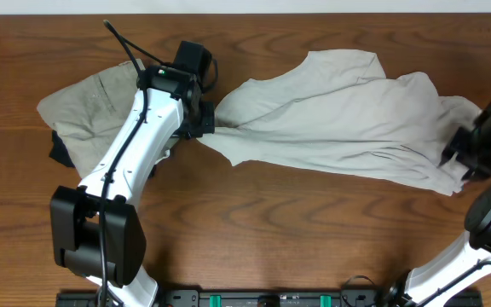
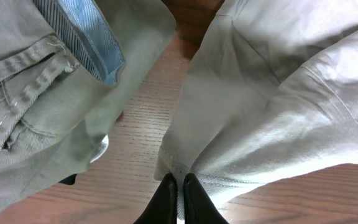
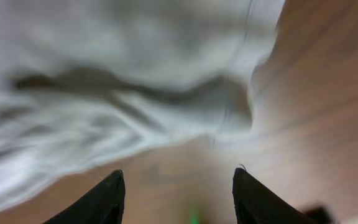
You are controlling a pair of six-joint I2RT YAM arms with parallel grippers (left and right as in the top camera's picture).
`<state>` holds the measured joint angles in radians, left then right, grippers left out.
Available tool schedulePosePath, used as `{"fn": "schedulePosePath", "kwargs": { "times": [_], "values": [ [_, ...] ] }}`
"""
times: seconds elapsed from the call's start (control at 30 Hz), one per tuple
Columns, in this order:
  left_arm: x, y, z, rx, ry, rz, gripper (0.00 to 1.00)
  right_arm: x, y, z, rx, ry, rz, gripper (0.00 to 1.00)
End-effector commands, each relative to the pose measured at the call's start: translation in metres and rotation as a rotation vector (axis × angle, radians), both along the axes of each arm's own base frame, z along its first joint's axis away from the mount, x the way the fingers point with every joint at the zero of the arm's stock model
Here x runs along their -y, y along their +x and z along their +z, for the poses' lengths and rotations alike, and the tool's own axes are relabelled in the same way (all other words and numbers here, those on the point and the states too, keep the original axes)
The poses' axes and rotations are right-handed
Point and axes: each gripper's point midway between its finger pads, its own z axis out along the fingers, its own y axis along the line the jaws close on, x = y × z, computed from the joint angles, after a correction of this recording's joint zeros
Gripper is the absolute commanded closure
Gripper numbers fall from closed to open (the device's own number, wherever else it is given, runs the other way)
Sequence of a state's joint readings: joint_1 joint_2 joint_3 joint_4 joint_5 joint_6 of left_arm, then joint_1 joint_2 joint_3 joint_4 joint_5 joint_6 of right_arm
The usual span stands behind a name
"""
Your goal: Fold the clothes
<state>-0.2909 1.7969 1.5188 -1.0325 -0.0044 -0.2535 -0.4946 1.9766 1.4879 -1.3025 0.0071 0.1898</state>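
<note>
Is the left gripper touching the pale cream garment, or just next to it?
Touching. The left wrist view shows the left gripper with its jaws shut on the hemmed edge of the pale cream garment, with the fabric pinched between the fingertips.

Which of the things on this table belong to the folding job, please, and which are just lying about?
In the job:
- pale cream garment, its left end pinched by the left gripper
- khaki garment, bunched at the left
- right gripper, open by the cream garment's right end

Lying about:
- dark item under the khaki garment's edge; too little shows to name it
</note>
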Motion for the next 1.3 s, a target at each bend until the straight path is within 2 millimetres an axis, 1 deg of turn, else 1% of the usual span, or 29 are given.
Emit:
{"fn": "schedulePosePath", "kwargs": {
  "times": [0.0, 0.1, 0.17, 0.23, 0.27, 0.37, 0.47, 0.57, 0.63, 0.67, 0.7, 0.77, 0.83, 0.9, 1.0, 1.07, 1.1, 1.13, 1.23, 1.27],
  "values": [
    [-0.004, 0.002, 0.000, 0.002, 0.018, -0.010, 0.94, -0.014, -0.013, -0.017, -0.027, 0.037, 0.016, 0.47],
    [-0.003, 0.004, 0.000, 0.011, 0.016, -0.010, 0.94, -0.026, -0.008, -0.030, 0.016, 0.082, 0.010, 0.53],
    [-0.003, 0.005, 0.000, 0.016, 0.014, -0.010, 0.94, -0.028, -0.006, -0.036, 0.024, 0.075, 0.010, 0.54],
    [-0.003, 0.005, 0.000, 0.016, 0.014, -0.010, 0.93, -0.028, 0.000, -0.042, 0.046, 0.052, 0.002, 0.53],
    [-0.003, 0.005, 0.000, 0.016, 0.014, -0.010, 0.94, -0.026, 0.004, -0.045, 0.062, 0.033, -0.002, 0.52],
    [-0.003, 0.005, 0.000, 0.016, 0.014, -0.010, 0.94, -0.008, 0.019, -0.054, 0.120, -0.072, -0.042, 0.50],
    [-0.003, 0.005, 0.000, 0.015, 0.014, -0.010, 0.94, 0.008, 0.031, -0.054, 0.163, -0.158, -0.079, 0.53],
    [-0.003, 0.005, 0.000, 0.013, 0.015, -0.010, 0.93, 0.020, 0.049, -0.051, 0.231, -0.201, -0.081, 0.63],
    [-0.003, 0.004, 0.000, 0.011, 0.015, -0.010, 0.94, 0.024, 0.054, -0.046, 0.246, -0.208, -0.079, 0.67],
    [-0.003, 0.004, 0.000, 0.008, 0.016, -0.010, 0.94, 0.027, 0.056, -0.043, 0.254, -0.209, -0.075, 0.73],
    [-0.003, 0.003, 0.000, 0.007, 0.016, -0.010, 0.93, 0.032, 0.060, -0.037, 0.266, -0.216, -0.058, 0.76],
    [-0.003, 0.004, 0.000, 0.008, 0.016, -0.010, 0.94, 0.039, 0.067, -0.029, 0.291, -0.230, -0.035, 0.76],
    [-0.003, 0.004, 0.000, 0.009, 0.016, -0.010, 0.94, 0.048, 0.075, -0.020, 0.323, -0.247, -0.048, 0.77],
    [-0.003, 0.004, 0.000, 0.012, 0.015, -0.010, 0.93, 0.059, 0.085, -0.010, 0.365, -0.272, -0.062, 0.84],
    [-0.003, 0.004, 0.000, 0.011, 0.015, -0.010, 0.93, 0.078, 0.094, 0.000, 0.408, -0.332, -0.082, 0.88],
    [-0.003, 0.003, 0.000, 0.007, 0.017, -0.013, 0.94, 0.086, 0.098, 0.003, 0.431, -0.359, -0.084, 0.91],
    [-0.004, 0.003, 0.000, 0.005, 0.018, -0.013, 0.94, 0.086, 0.098, 0.004, 0.434, -0.350, -0.087, 0.91],
    [-0.004, 0.002, 0.000, 0.003, 0.018, -0.015, 0.94, 0.082, 0.097, 0.004, 0.432, -0.323, -0.087, 0.92],
    [-0.004, 0.002, 0.000, 0.002, 0.019, -0.016, 0.94, 0.052, 0.088, 0.004, 0.403, -0.172, -0.079, 0.81],
    [-0.004, 0.002, 0.000, 0.002, 0.019, -0.016, 0.94, 0.040, 0.083, 0.005, 0.391, -0.119, -0.068, 0.79]
  ]
}}
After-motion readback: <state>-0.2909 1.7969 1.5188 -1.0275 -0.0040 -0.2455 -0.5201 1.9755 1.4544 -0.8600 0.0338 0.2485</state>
